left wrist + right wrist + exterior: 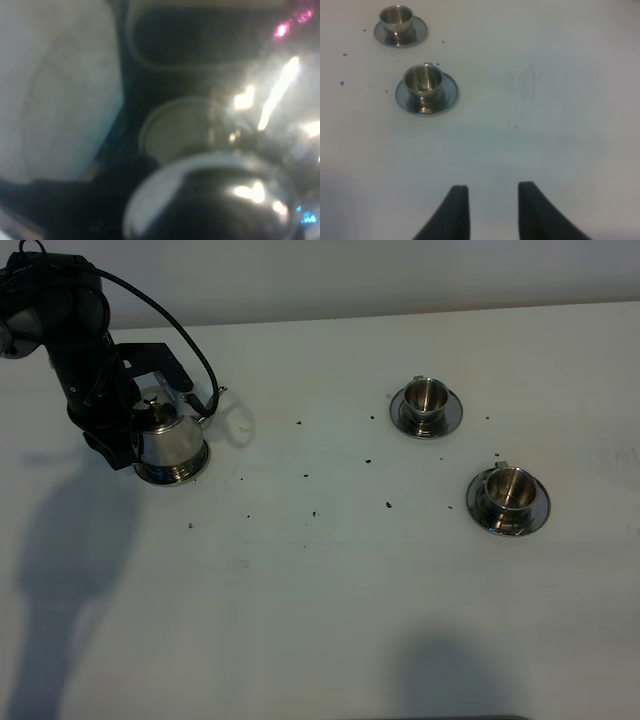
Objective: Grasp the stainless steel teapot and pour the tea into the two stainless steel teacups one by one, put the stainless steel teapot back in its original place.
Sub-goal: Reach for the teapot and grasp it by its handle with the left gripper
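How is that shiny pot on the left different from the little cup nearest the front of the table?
The teapot is bigger, with a domed lid, knob and thin spout; the front teacup is small, open-topped and lidless. The teapot has the left claw right at its handle side; the cup stands alone, untouched. The teapot's base sits on a disc barely wider than itself, while the cup's saucer spreads well beyond it. Both are polished steel, standing upright.

Left gripper (pixel 128 430) closed, arm bent low; right gripper (pixel 492 210) hangs raised (fingers look slightly parted).
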You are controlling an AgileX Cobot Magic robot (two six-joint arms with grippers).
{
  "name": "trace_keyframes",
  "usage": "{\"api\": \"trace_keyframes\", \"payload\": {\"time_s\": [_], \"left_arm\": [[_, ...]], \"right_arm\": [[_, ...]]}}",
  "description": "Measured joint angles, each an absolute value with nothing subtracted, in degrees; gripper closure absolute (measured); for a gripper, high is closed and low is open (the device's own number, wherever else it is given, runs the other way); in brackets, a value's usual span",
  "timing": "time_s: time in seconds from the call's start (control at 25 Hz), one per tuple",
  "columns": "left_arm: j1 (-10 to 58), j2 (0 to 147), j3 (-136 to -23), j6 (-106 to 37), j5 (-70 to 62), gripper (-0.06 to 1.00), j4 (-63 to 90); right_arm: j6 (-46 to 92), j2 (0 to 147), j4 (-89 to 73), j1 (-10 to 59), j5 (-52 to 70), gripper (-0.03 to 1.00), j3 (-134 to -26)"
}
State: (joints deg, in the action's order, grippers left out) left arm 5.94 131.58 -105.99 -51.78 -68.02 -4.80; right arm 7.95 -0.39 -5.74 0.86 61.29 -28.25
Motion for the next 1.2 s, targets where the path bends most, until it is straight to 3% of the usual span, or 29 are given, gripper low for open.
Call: {"api": "trace_keyframes", "payload": {"time_s": [1.2], "left_arm": [[5.9,129.2,-106.0,-54.4,-67.4,0.72,-3.5]], "right_arm": [[7.9,-0.4,-5.7,0.9,61.3,0.73,-28.3]]}}
